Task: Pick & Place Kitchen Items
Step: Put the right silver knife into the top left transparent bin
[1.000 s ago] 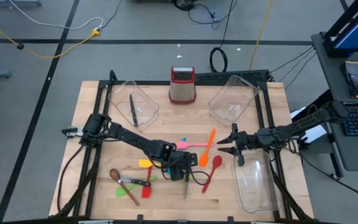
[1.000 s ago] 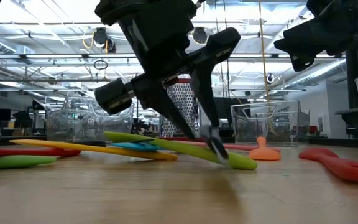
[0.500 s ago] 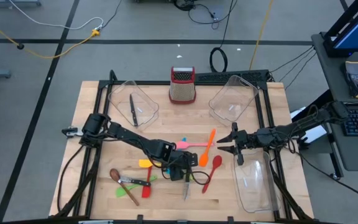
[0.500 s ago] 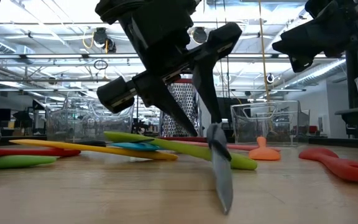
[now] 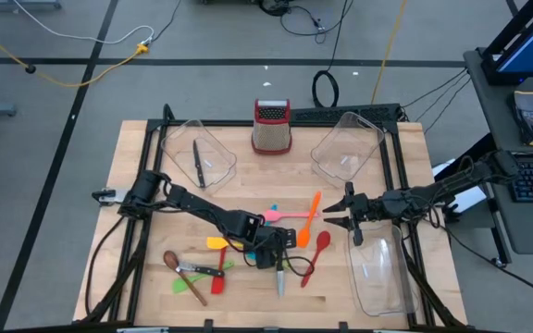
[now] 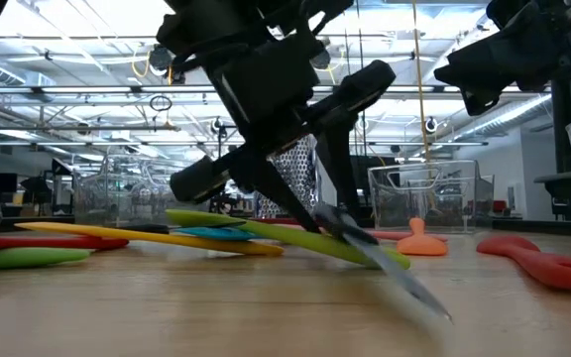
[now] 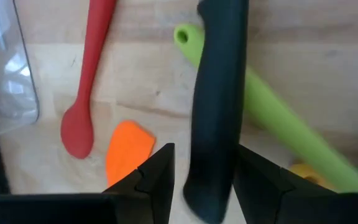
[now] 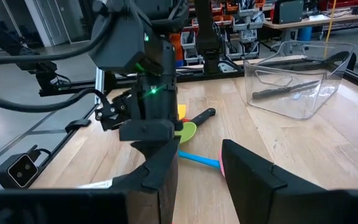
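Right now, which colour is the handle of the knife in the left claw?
Black; the knife handle shows best in the left wrist view.

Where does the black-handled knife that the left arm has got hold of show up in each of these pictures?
High view: knife at bottom centre, beneath the left gripper.
Low view: its blade slants down at centre right.
Left wrist view: its black handle stands between the jaws.
Right wrist view: not identifiable.
Shared landmark: the green utensil beside it.

Black-handled steel knife (image 7: 215, 106), green spatula (image 7: 272, 121), red spoon (image 7: 84, 87), orange spatula (image 7: 129, 152) on pale wood table (image 5: 378, 305). Grater (image 5: 272, 128) silver mesh, red top; bins (image 5: 348, 146) clear. Pink spatula (image 5: 283, 215), brown spoon (image 5: 171, 261).
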`<state>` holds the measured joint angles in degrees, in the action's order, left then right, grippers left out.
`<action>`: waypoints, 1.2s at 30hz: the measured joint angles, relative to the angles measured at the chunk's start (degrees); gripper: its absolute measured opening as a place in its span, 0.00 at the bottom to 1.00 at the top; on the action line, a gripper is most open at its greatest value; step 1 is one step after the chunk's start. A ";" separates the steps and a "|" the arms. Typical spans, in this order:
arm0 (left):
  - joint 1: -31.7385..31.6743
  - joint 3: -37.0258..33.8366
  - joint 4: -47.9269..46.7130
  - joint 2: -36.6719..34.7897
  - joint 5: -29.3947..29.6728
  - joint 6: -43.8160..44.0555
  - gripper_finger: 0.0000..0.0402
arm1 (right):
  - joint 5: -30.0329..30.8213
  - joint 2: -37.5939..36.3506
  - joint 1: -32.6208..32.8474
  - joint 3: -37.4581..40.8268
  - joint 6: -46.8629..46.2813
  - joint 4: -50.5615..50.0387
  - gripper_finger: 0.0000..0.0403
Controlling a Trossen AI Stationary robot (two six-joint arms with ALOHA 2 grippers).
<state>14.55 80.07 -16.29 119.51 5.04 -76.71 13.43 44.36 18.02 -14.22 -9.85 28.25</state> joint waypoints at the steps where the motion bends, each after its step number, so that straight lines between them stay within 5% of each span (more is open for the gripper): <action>1: 0.00 0.00 -0.01 0.01 0.74 -0.29 0.38 | 0.00 0.02 0.00 0.00 0.00 0.00 0.29; 11: 0.00 0.00 -0.07 0.01 0.78 0.34 0.37 | -0.01 0.02 0.00 0.00 0.00 -0.22 0.29; 24: 0.57 0.00 -0.10 0.01 1.25 3.98 0.13 | 0.00 0.02 0.00 0.00 -0.51 -0.23 0.29; 36: 0.73 -0.01 -1.04 -0.85 10.00 5.24 0.13 | -0.02 0.02 0.00 0.00 -1.49 -0.24 0.29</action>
<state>15.28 80.06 -17.33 118.66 15.03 -71.47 13.41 44.38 18.02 -14.22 -11.33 28.01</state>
